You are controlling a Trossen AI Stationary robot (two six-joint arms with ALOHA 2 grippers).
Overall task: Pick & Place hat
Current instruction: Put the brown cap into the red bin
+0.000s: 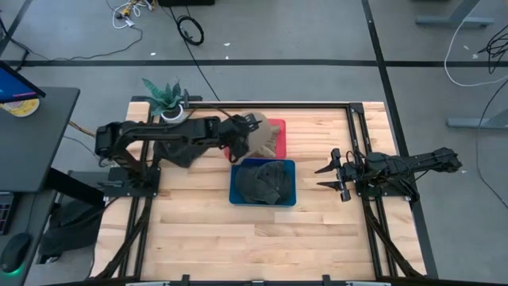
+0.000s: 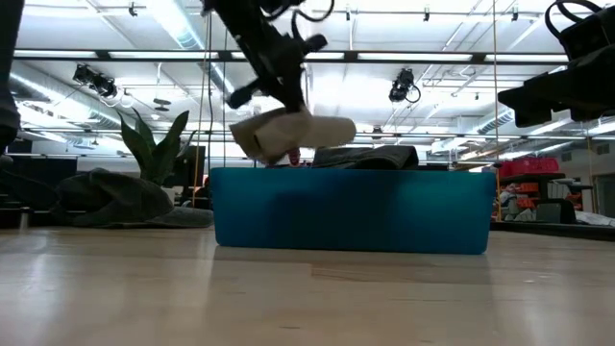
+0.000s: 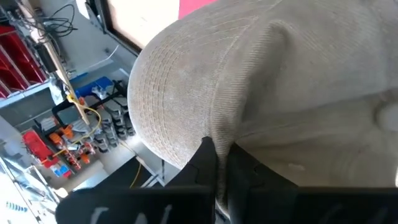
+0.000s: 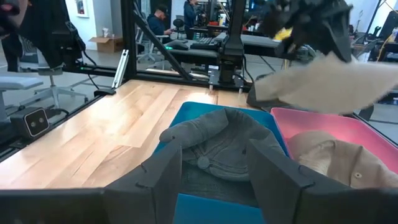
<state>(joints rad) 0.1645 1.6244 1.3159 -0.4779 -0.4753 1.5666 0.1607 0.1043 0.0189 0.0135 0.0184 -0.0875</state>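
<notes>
The left gripper [image 1: 248, 133] is pinching the tan hat [image 1: 263, 137] by its edge, holding it aloft at the frame's upper centre over the red bin [image 1: 279, 127], probably for transfer. The right gripper [image 1: 333, 175] is waiting spread at right.

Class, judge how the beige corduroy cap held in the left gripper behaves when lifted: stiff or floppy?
The beige corduroy cap probably flops: its crown sags from the left gripper. Its brim, holding its curve, seems stiffer. Likely light.
</notes>
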